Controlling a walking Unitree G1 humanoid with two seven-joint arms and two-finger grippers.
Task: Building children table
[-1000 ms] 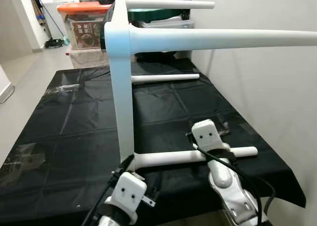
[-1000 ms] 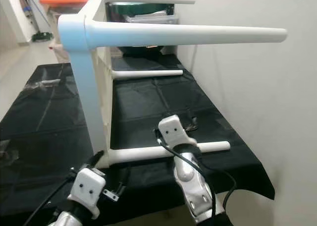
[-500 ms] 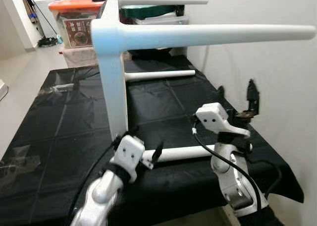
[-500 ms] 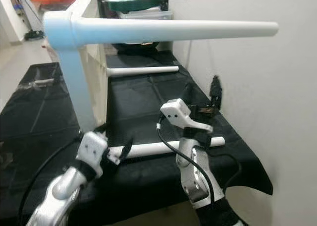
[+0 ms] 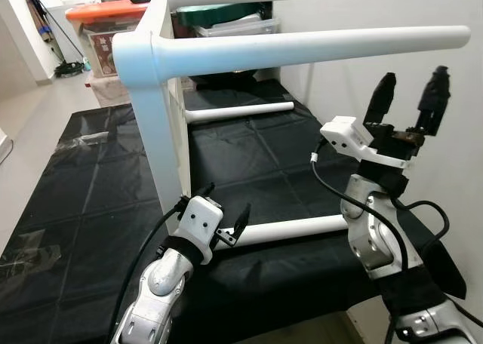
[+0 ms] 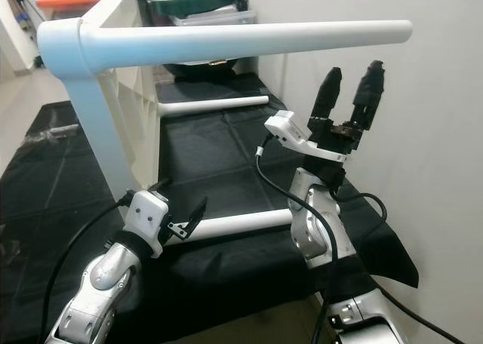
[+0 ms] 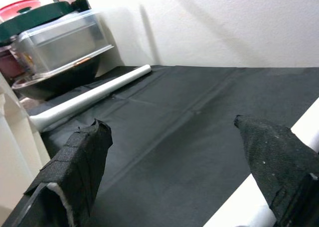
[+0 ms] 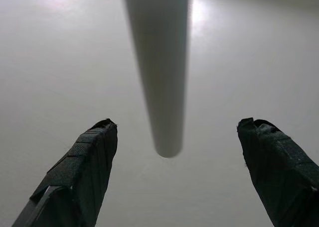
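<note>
White children's table (image 5: 155, 125) on its side on a black cloth (image 5: 90, 201), left gripper (image 5: 224, 217) spread wide beside the near lower leg (image 5: 290, 228), right gripper (image 5: 411, 102) raised, wide apart, under the upper leg (image 5: 317, 46)

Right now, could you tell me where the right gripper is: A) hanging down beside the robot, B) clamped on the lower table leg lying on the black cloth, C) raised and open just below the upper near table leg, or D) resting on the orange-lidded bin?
C: the right gripper is raised with its fingers spread, pointing up at the upper near table leg without touching it.
</note>
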